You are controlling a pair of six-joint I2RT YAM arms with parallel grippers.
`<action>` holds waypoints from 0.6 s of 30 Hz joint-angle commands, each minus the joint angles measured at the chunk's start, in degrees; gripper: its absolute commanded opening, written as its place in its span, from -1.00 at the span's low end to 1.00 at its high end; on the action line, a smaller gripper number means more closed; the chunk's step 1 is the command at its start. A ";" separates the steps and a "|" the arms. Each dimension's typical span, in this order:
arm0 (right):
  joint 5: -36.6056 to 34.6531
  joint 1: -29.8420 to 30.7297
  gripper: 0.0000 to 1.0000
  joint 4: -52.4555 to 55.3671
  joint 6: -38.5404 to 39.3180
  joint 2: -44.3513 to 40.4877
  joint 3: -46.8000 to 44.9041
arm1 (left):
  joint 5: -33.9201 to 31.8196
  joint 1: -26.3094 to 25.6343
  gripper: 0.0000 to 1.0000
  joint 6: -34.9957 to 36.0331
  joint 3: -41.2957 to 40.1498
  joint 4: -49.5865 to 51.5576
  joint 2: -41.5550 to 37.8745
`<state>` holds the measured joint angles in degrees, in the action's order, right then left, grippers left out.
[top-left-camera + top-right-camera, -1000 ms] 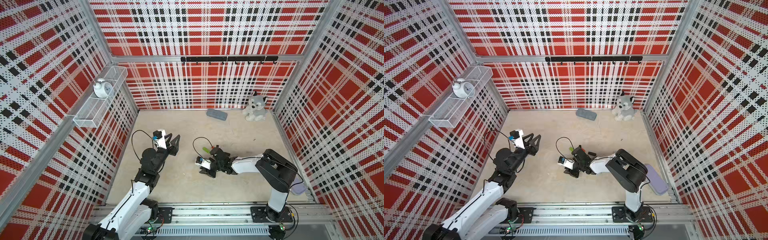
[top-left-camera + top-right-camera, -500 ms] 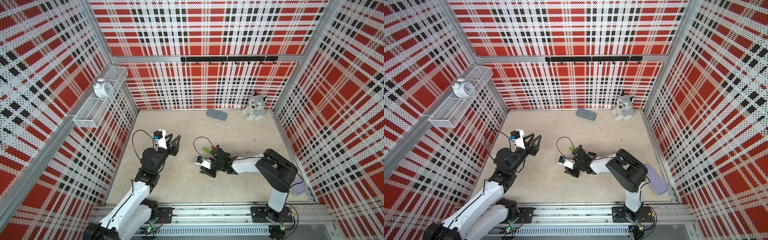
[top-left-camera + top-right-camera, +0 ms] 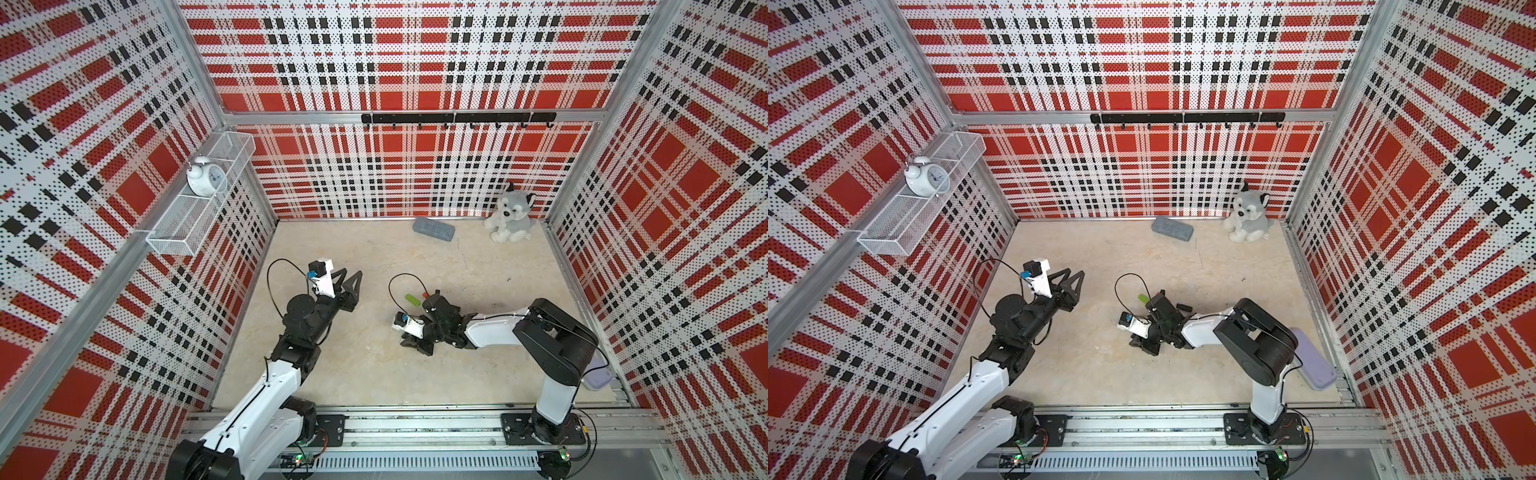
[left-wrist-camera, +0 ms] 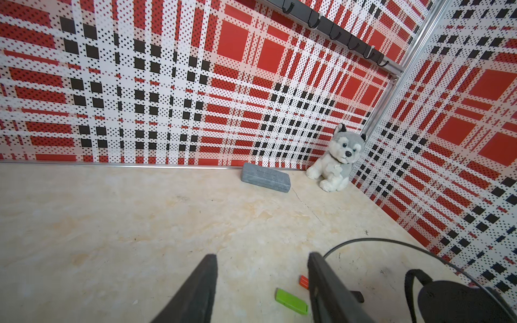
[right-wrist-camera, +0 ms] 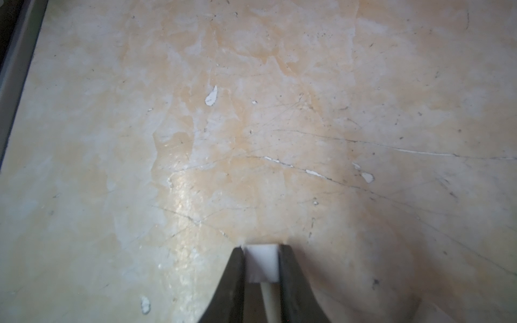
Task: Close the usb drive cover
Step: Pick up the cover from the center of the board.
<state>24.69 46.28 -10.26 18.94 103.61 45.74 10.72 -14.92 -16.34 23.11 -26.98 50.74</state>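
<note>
Right gripper (image 5: 261, 249) has narrowed its jaws and now pinches a small white block (image 5: 262, 265) low over the table (image 5: 251, 112) — its identity is unclear. Beyond it, the green usb drive (image 3: 412, 299) lies loose, an orange piece (image 3: 424, 295) just beside it — cover judged not yet closed. Farther off, left gripper (image 4: 262, 255) stands open, empty.

In both top views: from high above the near rail (image 3: 415, 424), angled down toward the far wall (image 3: 415, 187), whole floor (image 3: 374, 374) in frame. Left wrist: low behind left gripper (image 4: 261, 256), facing far right corner; shares dog (image 4: 334, 159) and case (image 4: 265, 181) with top views. Right wrist: behind right gripper (image 5: 261, 247), very close over floor.
</note>
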 commanded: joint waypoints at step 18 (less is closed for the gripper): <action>-12.15 -0.67 -0.59 -0.07 10.71 -26.42 -1.21 | 33.95 -3.40 0.10 -13.46 6.33 1.32 14.52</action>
<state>14.94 45.95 -10.94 27.33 79.29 43.88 36.12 -16.71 -28.82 27.27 -25.23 63.48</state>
